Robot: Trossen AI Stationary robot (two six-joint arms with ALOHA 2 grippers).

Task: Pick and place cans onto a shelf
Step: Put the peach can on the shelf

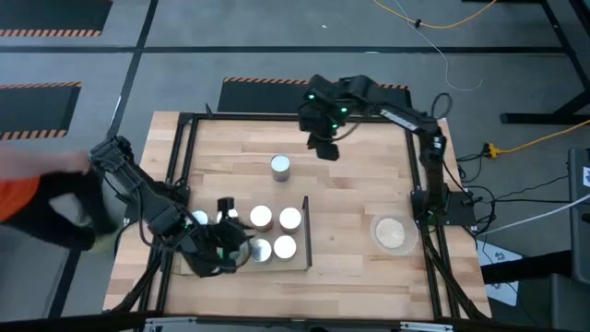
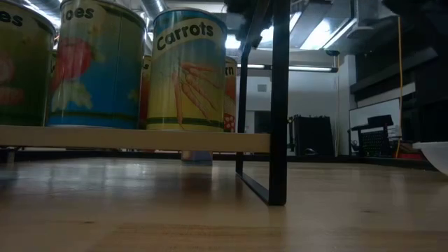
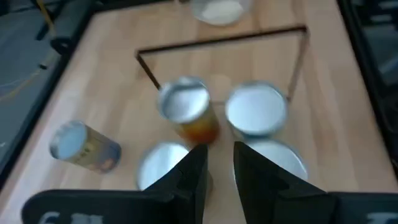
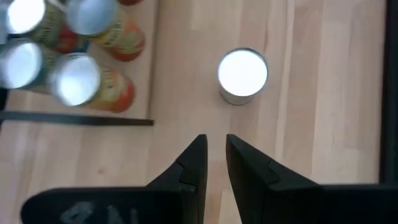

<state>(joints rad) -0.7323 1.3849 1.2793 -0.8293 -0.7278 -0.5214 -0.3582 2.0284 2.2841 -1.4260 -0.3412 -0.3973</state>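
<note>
looking down, the left gripper [image 1: 226, 247] hangs over the shelf [image 1: 300, 254] among the cans [image 1: 262, 218], fingers slightly apart, grasping nothing. a lone can [image 1: 280, 166] stands mid-table, near the right gripper [image 1: 324, 148], whose fingers sit narrowly parted and empty. a dish [image 1: 391, 232] lies well right. low view: cans on the board, one reading "carrots" [image 2: 187, 70]. left wrist: fingers [image 3: 193, 171] above the can tops. right wrist: fingers [image 4: 194, 162] near the lone can.

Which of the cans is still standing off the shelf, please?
The lone silver-topped can on the bare tabletop, in front of the right gripper. All the other cans are clustered on the shelf.
</note>
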